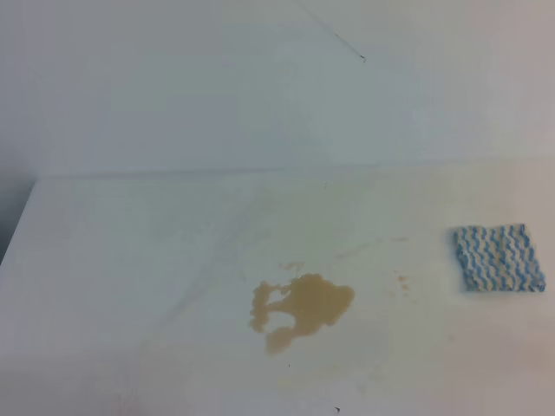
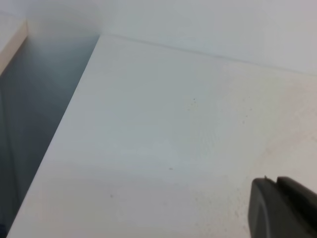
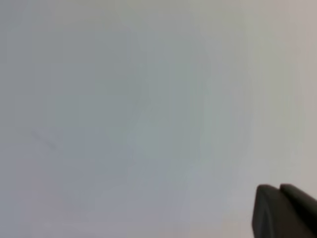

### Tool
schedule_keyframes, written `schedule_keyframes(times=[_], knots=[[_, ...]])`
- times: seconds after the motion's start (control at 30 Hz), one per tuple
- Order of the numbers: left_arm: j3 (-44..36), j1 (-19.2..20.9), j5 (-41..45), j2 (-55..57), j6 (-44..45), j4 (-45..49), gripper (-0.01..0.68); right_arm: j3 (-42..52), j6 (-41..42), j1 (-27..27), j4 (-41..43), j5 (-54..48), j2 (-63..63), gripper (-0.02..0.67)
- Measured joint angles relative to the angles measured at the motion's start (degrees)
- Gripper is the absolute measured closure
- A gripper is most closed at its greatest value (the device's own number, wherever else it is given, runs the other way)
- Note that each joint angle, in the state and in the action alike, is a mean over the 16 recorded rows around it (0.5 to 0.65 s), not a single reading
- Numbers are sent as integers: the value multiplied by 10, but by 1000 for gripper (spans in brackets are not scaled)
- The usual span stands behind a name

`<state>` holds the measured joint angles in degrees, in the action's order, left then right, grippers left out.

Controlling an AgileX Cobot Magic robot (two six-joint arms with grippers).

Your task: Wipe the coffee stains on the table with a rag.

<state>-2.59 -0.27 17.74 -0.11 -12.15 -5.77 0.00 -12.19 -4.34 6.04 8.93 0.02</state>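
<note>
Nothing of the wiping had begun, to judge by how things lay. The coffee stains (image 1: 302, 308) sat untouched near the middle front of the white desk (image 1: 130, 260): one lobed tan blotch, with a few small specks and smears to its right and just above it. The blue-and-white zigzag rag (image 1: 498, 257) lay flat and square near the desk's right edge, well apart from the blotch, with no hand on it.

The step in hand looked like the very first one, fetching the rag. The next move probably called for the right arm, as the nearer one, to come down over the rag, open its hand, pinch the cloth and then drag it leftward across the spill.

Neither arm showed in the exterior high view. Each wrist view caught only a dark corner of its own hand at the lower right: the left hand (image 2: 282, 208) over bare desk near the far left corner, the right hand (image 3: 285, 210) against a blank pale surface. The right hand was fully closed and held nothing; the left hand's opening could not be told. The rag's right side ran close to the picture's edge.
</note>
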Motion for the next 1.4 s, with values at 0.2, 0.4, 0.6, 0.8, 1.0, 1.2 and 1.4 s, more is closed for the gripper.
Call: schedule_keyframes(times=[0.2, 0.4, 0.6, 0.8, 1.0, 1.2, 1.4], knots=[[0, 0, 0, -1, 0, -1, 672, 0, -5, 0, -7, 108, 0, 652], [0, 0, 0, -1, 0, -1, 672, -4, -14, 0, -17, 195, 0, 652], [0, 0, 0, 0, 0, -1, 672, -35, -25, 0, -23, 203, 0, 652], [0, 0, 0, 1, 0, -1, 672, -95, -28, 0, -25, 142, 1, 652], [0, 0, 0, 1, 0, -1, 672, -170, -21, 0, -24, 35, 19, 652], [0, 0, 0, 1, 0, -1, 672, -242, -13, 0, -24, -108, 77, 652], [0, 0, 0, 0, 0, -1, 672, -304, -3, 0, -37, -281, 180, 652]])
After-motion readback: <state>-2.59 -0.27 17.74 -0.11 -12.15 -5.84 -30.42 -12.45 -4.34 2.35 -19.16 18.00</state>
